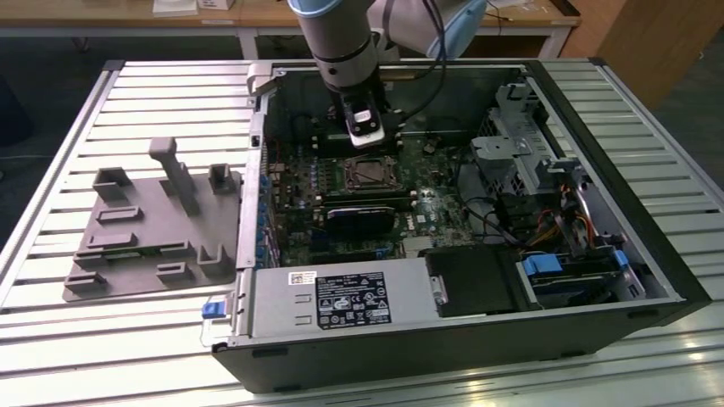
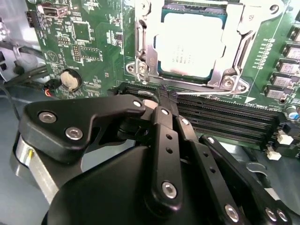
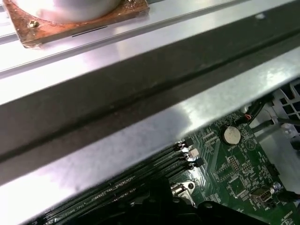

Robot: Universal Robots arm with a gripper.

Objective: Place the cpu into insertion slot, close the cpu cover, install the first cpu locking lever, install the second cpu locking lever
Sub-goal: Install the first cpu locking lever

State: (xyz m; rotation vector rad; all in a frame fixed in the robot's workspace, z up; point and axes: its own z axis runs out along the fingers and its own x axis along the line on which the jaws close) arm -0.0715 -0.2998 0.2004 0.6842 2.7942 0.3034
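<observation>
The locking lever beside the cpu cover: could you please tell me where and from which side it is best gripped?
The locking lever is a thin wire lying flat between the cpu cover and the memory slots, so I would pinch across its end by the claw, coming down from above.

The arm (image 1: 345,34) is a grey tube with a black ring, and a pale blue joint cap (image 1: 464,27) sits above it. A black cable (image 1: 435,52) runs alongside. The wrist carries a white and black block (image 1: 364,119). In the second wrist view the claw (image 2: 164,97) is matt black linked bars dotted with silver screw heads (image 2: 74,134), mounted on a silver collar (image 2: 27,159) with a small yellow mark
</observation>
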